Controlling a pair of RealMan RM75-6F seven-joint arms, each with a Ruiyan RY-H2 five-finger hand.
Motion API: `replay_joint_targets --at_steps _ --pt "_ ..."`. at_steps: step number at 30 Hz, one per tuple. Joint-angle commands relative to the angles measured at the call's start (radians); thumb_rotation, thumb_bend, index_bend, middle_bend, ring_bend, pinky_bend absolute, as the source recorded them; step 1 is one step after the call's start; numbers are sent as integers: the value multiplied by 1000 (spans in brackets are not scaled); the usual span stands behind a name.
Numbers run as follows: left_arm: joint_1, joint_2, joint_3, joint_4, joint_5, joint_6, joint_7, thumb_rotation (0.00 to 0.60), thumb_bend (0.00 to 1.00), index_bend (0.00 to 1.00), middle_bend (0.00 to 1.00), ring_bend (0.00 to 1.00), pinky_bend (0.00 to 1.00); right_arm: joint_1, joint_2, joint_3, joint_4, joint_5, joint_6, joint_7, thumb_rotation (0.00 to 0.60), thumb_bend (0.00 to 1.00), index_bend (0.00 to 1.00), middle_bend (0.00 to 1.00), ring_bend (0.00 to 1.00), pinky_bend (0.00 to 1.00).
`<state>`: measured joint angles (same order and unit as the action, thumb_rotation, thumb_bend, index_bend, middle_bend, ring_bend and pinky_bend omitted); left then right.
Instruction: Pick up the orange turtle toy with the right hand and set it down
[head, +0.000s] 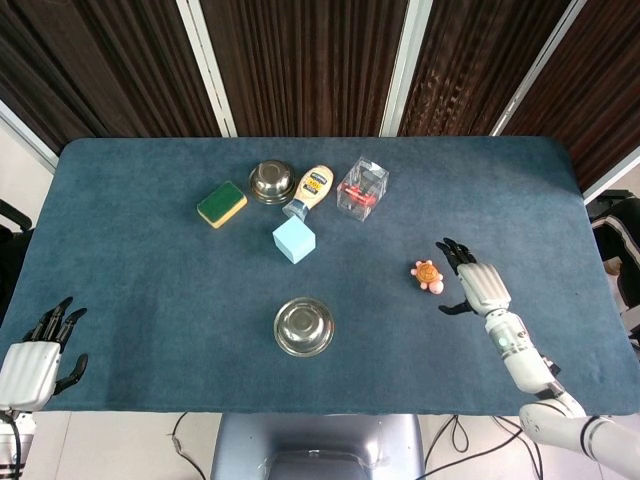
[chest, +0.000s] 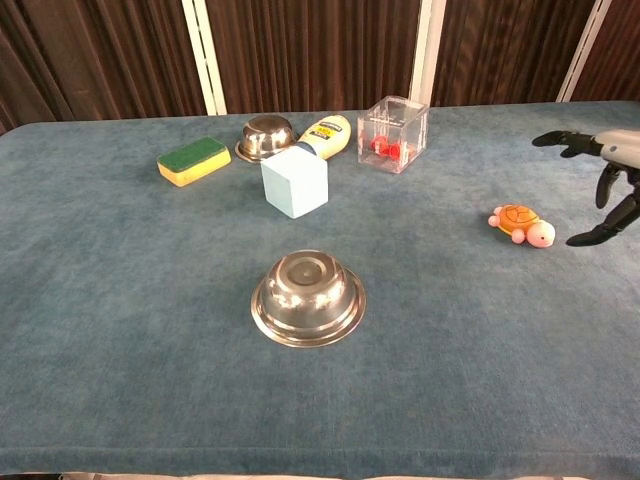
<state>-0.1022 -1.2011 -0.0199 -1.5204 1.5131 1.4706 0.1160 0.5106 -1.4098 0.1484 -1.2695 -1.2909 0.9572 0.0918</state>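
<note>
The orange turtle toy (head: 427, 275) (chest: 521, 223) with pink head and feet lies upright on the blue table cloth, right of centre. My right hand (head: 474, 281) (chest: 603, 178) hovers just to its right, fingers spread apart and holding nothing, a small gap from the toy. My left hand (head: 35, 358) rests at the table's near left corner, fingers apart and empty; the chest view does not show it.
An upturned steel bowl (head: 304, 327) (chest: 308, 297) sits in the near middle. At the back stand a light blue cube (head: 294, 240), a mayonnaise bottle (head: 311, 190), a second steel bowl (head: 271, 182), a green-yellow sponge (head: 222, 204) and a clear box (head: 362, 188).
</note>
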Motion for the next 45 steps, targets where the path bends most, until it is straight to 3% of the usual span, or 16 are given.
replay_joint_targets --at_steps 1,4,6,9,12,28,45 --pt "0 0 0 0 0 0 0 600 387 158 36 115 391 -79 132 -15 -198 50 104 -168 600 0 11 21 106 553" --pt "0 1 1 -2 2 1 0 600 387 158 36 115 391 -126 188 -32 -303 76 176 -270 600 0 87 53 117 536" --pt "1 1 2 -3 4 3 0 600 387 159 36 116 391 -159 210 -44 -342 79 235 -328 600 0 116 67 117 468" --pt "1 1 2 -4 6 4 0 600 388 159 36 116 391 -204 217 -57 -351 67 319 -371 600 0 117 67 111 276" --pt "1 1 0 -5 7 6 -2 600 386 158 36 116 391 -247 217 -69 -330 57 376 -359 600 0 117 67 71 213" --pt "2 4 -2 0 10 15 -24 600 387 144 36 116 392 -350 175 -131 -269 -85 513 -378 600 0 99 69 35 208" --pt "2 4 -1 6 18 19 -32 600 387 144 37 115 392 -377 173 -110 -278 -110 523 -367 600 0 112 69 35 207"
